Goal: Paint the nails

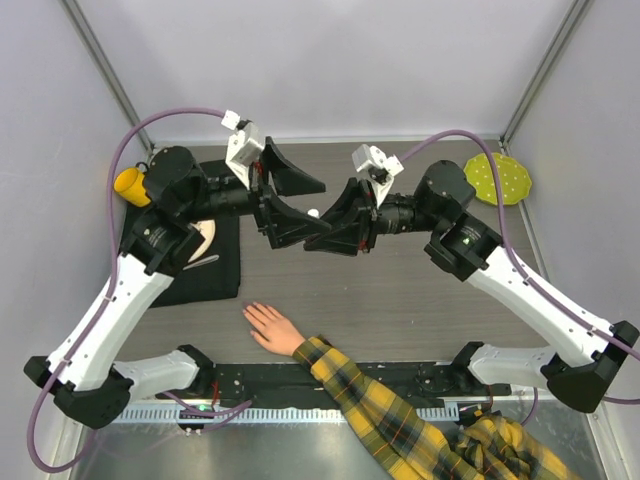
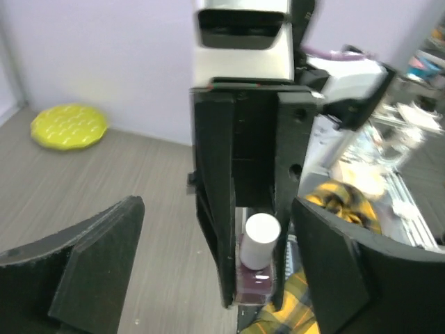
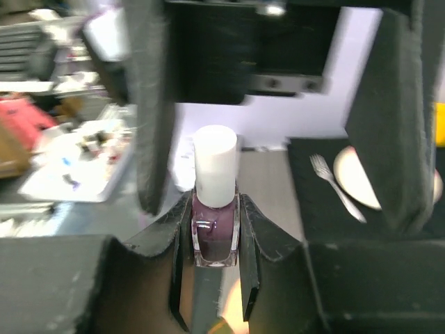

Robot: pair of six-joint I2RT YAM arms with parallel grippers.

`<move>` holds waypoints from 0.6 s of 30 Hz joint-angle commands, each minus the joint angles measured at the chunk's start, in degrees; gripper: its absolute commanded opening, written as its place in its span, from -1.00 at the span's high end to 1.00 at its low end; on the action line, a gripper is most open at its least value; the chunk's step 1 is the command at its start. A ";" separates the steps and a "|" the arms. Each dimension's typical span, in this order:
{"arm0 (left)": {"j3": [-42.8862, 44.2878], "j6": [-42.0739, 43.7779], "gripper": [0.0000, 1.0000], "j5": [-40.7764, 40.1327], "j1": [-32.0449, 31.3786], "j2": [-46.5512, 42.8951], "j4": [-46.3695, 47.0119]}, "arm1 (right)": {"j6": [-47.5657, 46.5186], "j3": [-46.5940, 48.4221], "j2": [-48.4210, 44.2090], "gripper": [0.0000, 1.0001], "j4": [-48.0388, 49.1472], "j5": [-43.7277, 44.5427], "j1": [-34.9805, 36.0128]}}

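Observation:
A pale hand (image 1: 272, 328) with spread fingers lies flat on the table near the front, in a yellow-black plaid sleeve (image 1: 372, 402). Its nails are too small to make out. My right gripper (image 1: 335, 222) is raised above the table's middle and shut on a small dark purple polish bottle (image 3: 215, 233) with a white cap (image 3: 215, 163). The right gripper (image 3: 215, 209) clamps the bottle's glass sides. My left gripper (image 1: 318, 208) faces it, open, with its fingers either side of the cap and not touching it. The left wrist view shows the left gripper (image 2: 217, 209) open and the cap (image 2: 262, 239) end-on.
A black mat (image 1: 215, 275) at the left holds a plate (image 1: 205, 236) and a fork (image 1: 203, 261). A yellow cup (image 1: 130, 186) stands at the back left. A yellow-green dotted disc (image 1: 498, 178) lies at the back right. Grey walls enclose the table.

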 commanded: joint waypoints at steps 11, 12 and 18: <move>1.62 2.66 -0.65 -39.94 -4.03 -3.01 -14.16 | -13.75 1.28 2.28 0.98 -15.38 34.97 0.27; 1.53 2.58 -0.58 -41.01 -4.48 -2.57 -14.25 | -13.83 1.11 2.11 0.98 -15.30 35.41 0.27; 1.44 1.35 -0.39 -44.80 -6.59 -0.55 -14.77 | -13.83 0.84 1.66 0.98 -14.86 35.86 0.27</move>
